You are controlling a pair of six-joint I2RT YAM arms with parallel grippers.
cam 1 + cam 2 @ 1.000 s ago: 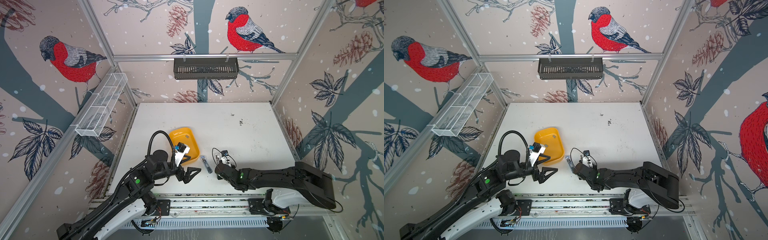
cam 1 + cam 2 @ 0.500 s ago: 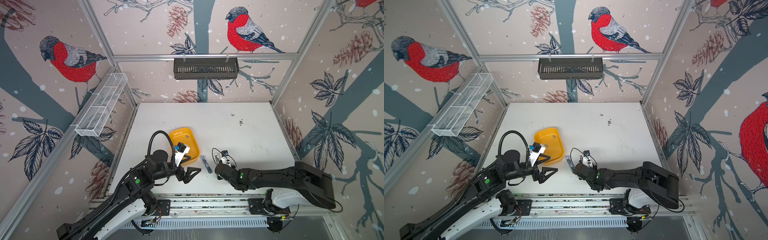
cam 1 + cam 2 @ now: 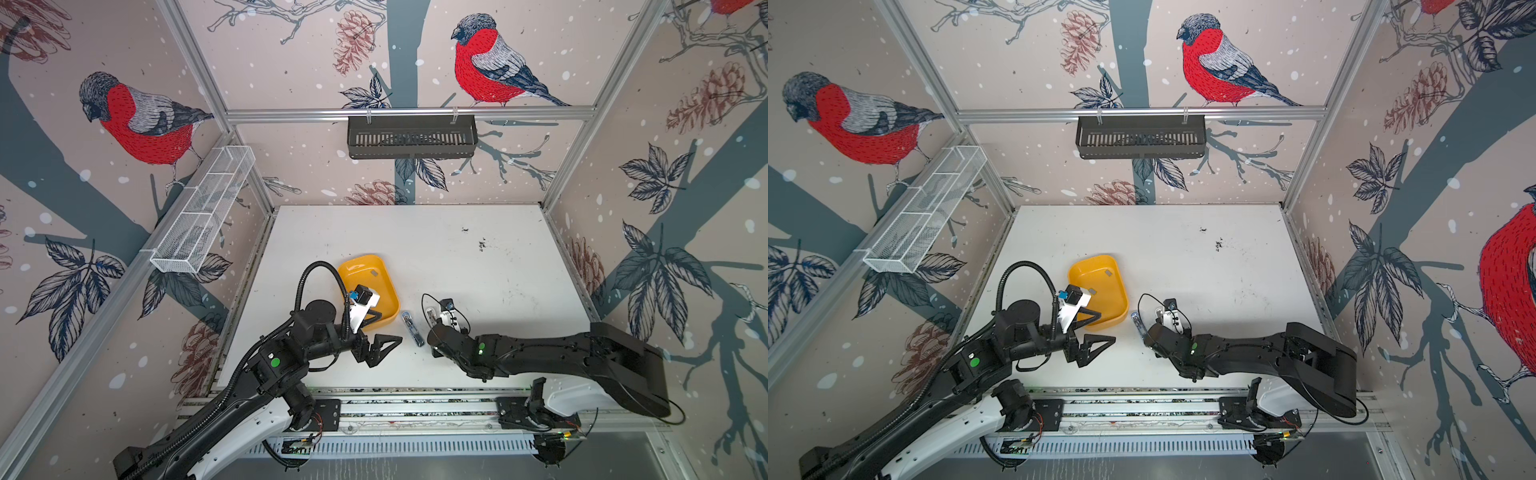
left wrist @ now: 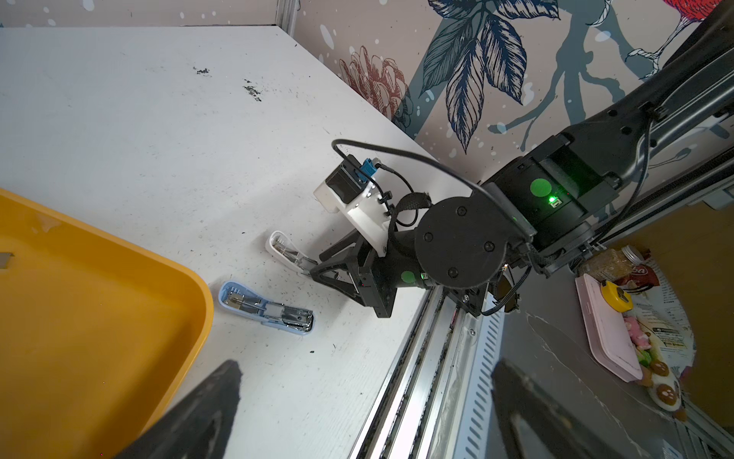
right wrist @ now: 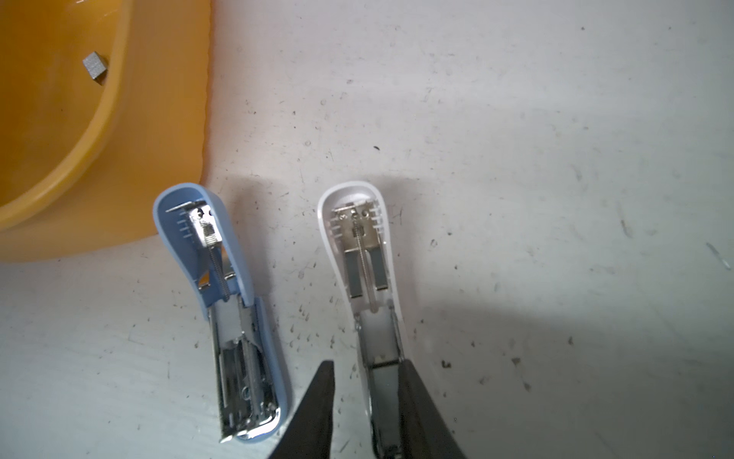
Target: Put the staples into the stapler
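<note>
Two small staplers lie flipped open side by side on the white table, a blue stapler (image 5: 226,318) (image 3: 412,328) and a white stapler (image 5: 365,258) (image 4: 284,250). My right gripper (image 5: 367,365) (image 4: 317,274) straddles the white one's metal base. Its jaws are open: one finger touches the base, and a gap shows at the other. Grey staples (image 5: 95,65) (image 3: 375,273) (image 3: 1108,273) lie in the yellow tray (image 3: 361,258) (image 5: 119,119). My left gripper (image 3: 384,349) (image 4: 365,373) hovers open and empty over the table's front edge, just in front of the tray.
Dark specks (image 3: 482,244) dot the table towards the back right. A black basket (image 3: 411,137) hangs on the back wall and a white wire rack (image 3: 203,212) on the left wall. Metal rails (image 4: 421,357) run along the table's front edge.
My right gripper's jaws have widened around the white stapler's base. Both arms stay where they were, and the left gripper is unchanged.
</note>
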